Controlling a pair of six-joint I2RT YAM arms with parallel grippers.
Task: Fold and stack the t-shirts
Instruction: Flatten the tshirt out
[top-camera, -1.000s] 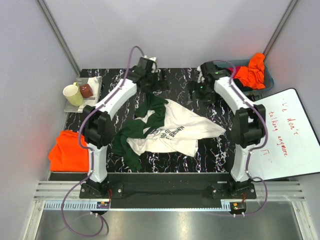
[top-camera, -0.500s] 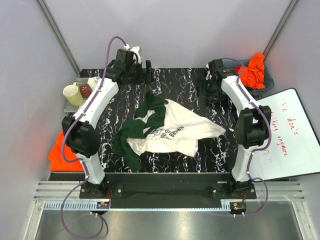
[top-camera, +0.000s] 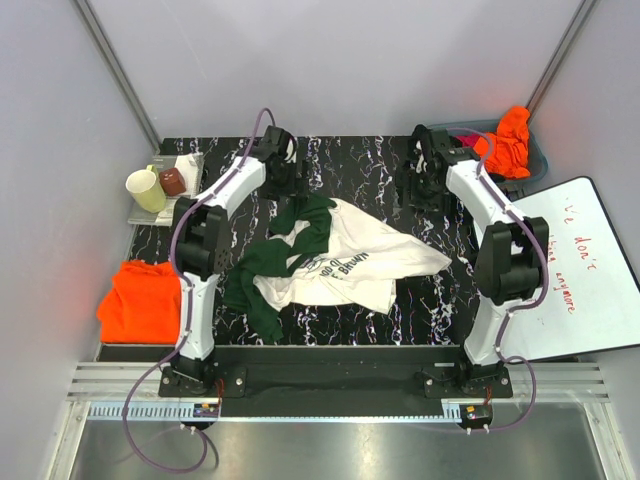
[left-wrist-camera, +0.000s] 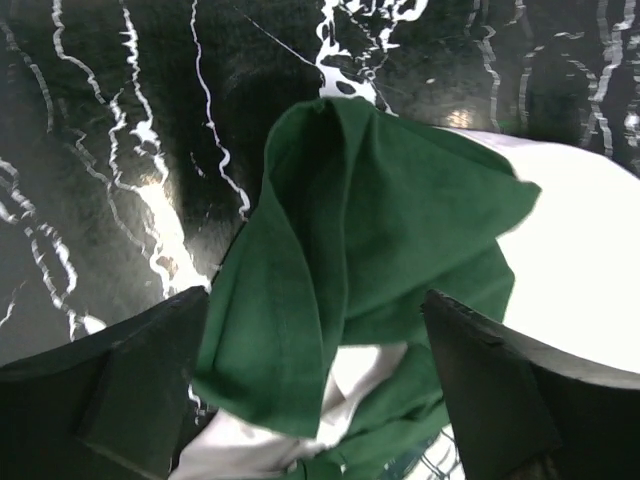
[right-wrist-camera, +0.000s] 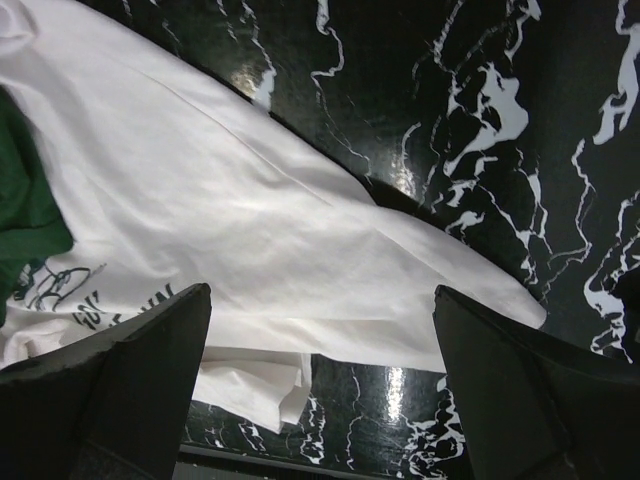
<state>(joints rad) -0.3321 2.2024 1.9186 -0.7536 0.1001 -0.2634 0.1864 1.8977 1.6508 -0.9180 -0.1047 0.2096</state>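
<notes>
Shirt (top-camera: 335, 262) lies crumpled mid-worktop (top-camera: 360, 160), long axis left to right. Its green sleeve (left-wrist-camera: 350, 250) sits just beneath the left gripper (top-camera: 283, 178), which is spread wide and empty. The right gripper (top-camera: 420, 182), likewise open, hovers over the cream side.

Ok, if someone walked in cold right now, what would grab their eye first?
The crumpled cream t-shirt with dark green sleeves sprawls mid-table on the black white-veined tabletop, with the open left gripper over a green sleeve and the open right gripper over the cream body. Next comes the bright colour: an orange garment lying left of the table and an orange cloth heap in the grey bin at the far right.
</notes>
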